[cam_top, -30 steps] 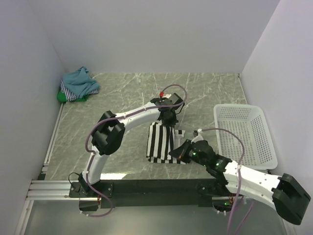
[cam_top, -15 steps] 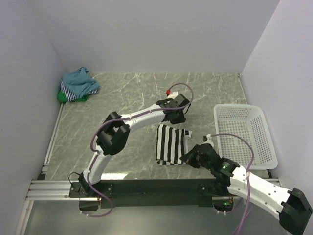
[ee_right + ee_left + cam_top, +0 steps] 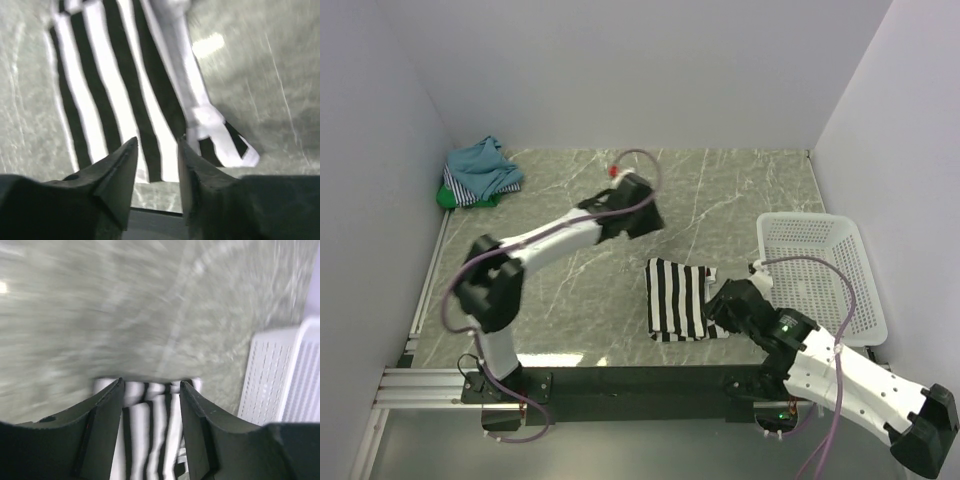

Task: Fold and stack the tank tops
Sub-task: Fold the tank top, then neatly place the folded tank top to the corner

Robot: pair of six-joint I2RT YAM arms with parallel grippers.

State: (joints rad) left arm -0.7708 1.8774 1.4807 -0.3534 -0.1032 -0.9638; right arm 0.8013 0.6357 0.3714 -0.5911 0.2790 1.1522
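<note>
The black-and-white striped cloth tank top (image 3: 678, 300) lies folded into a compact rectangle on the grey marbled bench (image 3: 570, 290). It is near the front edge, just left of the white plastic lattice basket (image 3: 820, 270). The left fingers (image 3: 646, 220) hang spread and empty over bare bench beyond it. The right fingers (image 3: 718, 304) are also spread, holding nothing, low by the top's right edge, where a strap end pokes out. So 1 top looks folded and lies free. The teal-blue top (image 3: 485, 162), the thin blue-white striped one (image 3: 468, 190) and the green one (image 3: 447, 198) sit piled in the far left corner. These 3 lie one on another as the stack already made.
</note>
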